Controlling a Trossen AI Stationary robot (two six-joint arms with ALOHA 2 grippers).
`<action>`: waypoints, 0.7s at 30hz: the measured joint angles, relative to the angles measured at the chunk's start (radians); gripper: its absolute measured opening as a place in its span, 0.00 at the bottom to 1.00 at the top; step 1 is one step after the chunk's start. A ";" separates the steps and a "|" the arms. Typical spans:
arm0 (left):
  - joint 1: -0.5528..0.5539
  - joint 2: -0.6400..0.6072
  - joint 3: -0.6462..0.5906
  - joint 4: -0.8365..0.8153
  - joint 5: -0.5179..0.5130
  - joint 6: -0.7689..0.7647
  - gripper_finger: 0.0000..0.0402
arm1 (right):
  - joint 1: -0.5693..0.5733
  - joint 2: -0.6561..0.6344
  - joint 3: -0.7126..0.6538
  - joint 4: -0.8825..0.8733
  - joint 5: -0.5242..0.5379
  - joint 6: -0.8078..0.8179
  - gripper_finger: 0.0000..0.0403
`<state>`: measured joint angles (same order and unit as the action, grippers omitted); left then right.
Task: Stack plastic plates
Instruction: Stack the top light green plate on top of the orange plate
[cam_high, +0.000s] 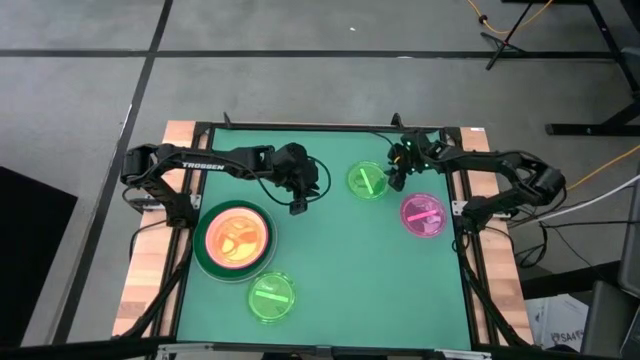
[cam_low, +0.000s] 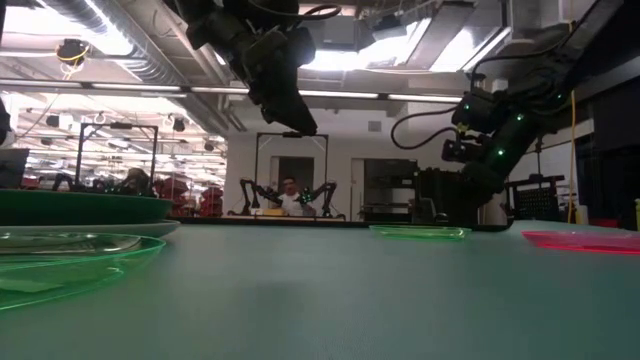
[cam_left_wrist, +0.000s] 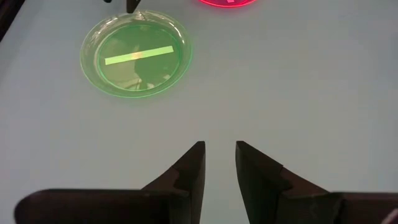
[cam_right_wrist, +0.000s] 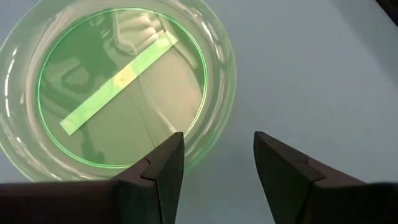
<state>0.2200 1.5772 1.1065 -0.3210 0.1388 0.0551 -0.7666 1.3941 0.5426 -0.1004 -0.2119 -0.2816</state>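
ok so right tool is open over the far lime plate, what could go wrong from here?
1. The right tool hovers at the edge of the lime-green plate; the rim looks thin and low, so the fingers may slip off or push it across the mat.
2. The left tool hangs empty nearby over the mat; the arms could crowd each other.
3. The orange plate already tops the stack, so a drop may land off-centre.

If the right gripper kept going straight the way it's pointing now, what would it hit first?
Most likely the rim of the small translucent lime-green plastic plate just ahead of the open right gripper; how high it hangs is hard to judge.
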 joint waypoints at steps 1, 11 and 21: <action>0.000 0.000 0.000 0.000 0.000 0.000 0.21 | 0.000 0.000 0.000 -0.003 0.000 0.000 0.45; 0.000 0.000 0.000 0.000 0.000 0.000 0.21 | 0.000 0.025 0.000 -0.007 -0.027 0.000 0.45; 0.000 0.000 0.000 0.000 0.000 0.000 0.21 | 0.000 0.080 0.001 -0.003 -0.030 0.000 0.45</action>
<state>0.2202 1.5772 1.1065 -0.3210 0.1390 0.0551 -0.7662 1.4746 0.5434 -0.1029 -0.2417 -0.2817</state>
